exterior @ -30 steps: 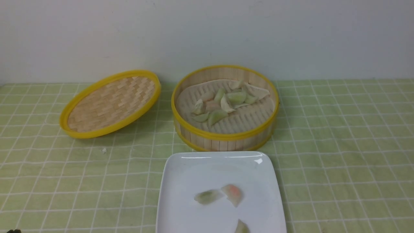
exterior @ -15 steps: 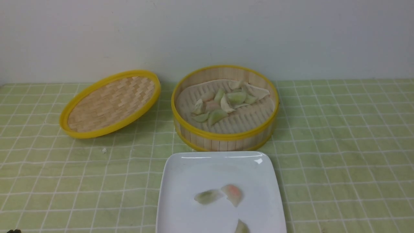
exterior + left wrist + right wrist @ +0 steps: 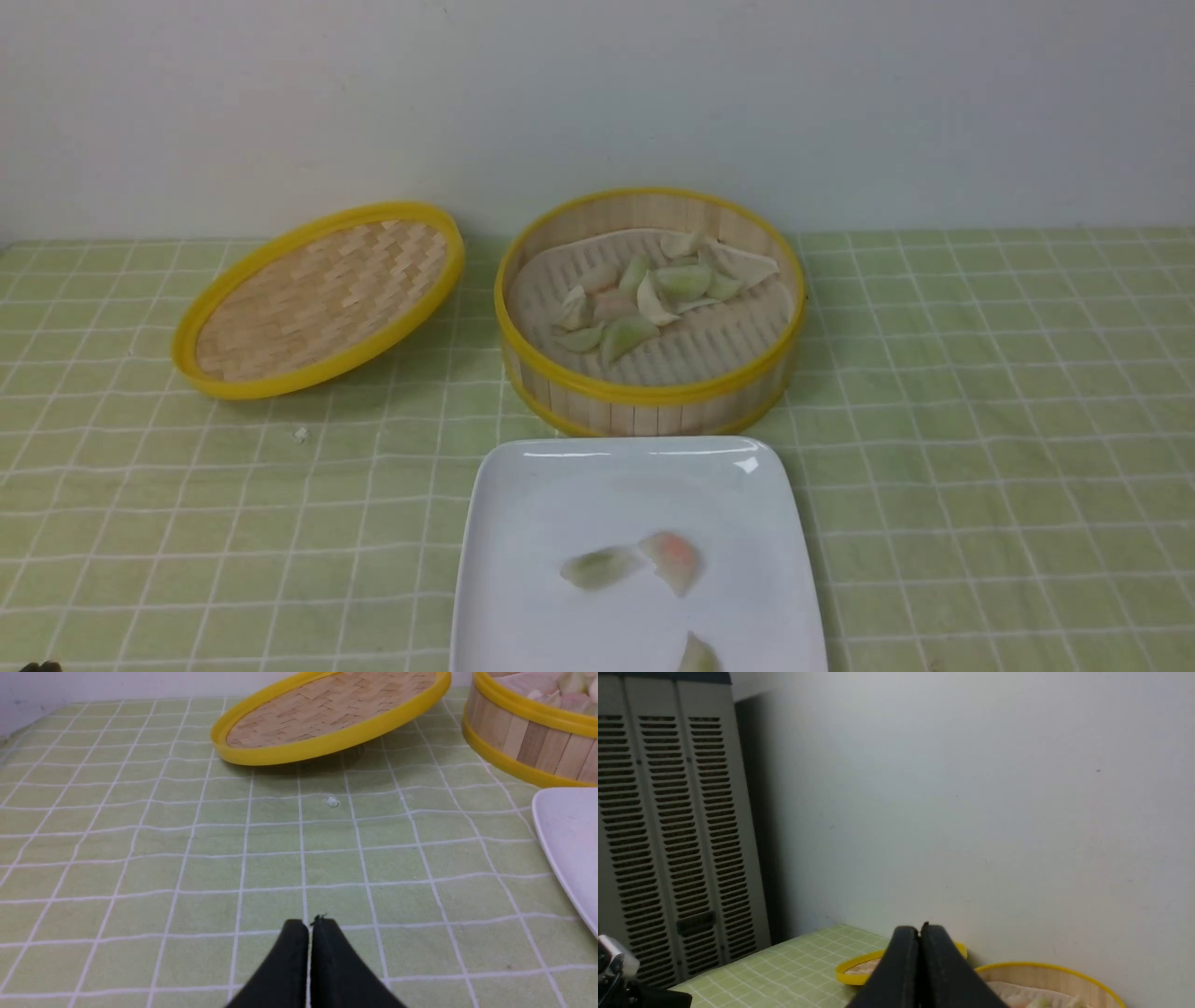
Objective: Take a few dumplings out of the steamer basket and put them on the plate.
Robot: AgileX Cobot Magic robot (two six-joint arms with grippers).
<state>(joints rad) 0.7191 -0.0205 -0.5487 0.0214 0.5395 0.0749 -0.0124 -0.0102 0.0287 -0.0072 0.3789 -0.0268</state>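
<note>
Nothing on the table had shifted against the frames from a second and half a second before: every object lay exactly where it had lain. The steamer basket point(image 3: 649, 313) stood open at the back of the green checked tablecloth point(image 3: 980, 420), near the wall, with a cluster of pale green and whitish dumplings point(image 3: 653, 294) resting on its liner toward the far side. Its woven lid point(image 3: 317, 299) leaned tilted to the left of it, one edge raised off the cloth, apart from the basket. The plate point(image 3: 523, 560) sat just in front of the basket, its far edge close to the basket's lower rim, and it carried three dumplings: a green one point(image 3: 597, 567) touching or nearly touching a pink-orange one point(image 3: 674, 558), and a third point(image 3: 698, 655) cut off at the near edge of the front view. A small white crumb point(image 3: 300, 434) lay on the cloth in front of the lid. The left gripper point(image 3: 309, 926) hung low over bare cloth, its black jaws pressed together and holding nothing. The right gripper point(image 3: 920, 932) was raised and aimed toward the wall, its jaws likewise closed and empty, with the lid and basket rim showing beyond it. Neither gripper appeared in the front view.
</note>
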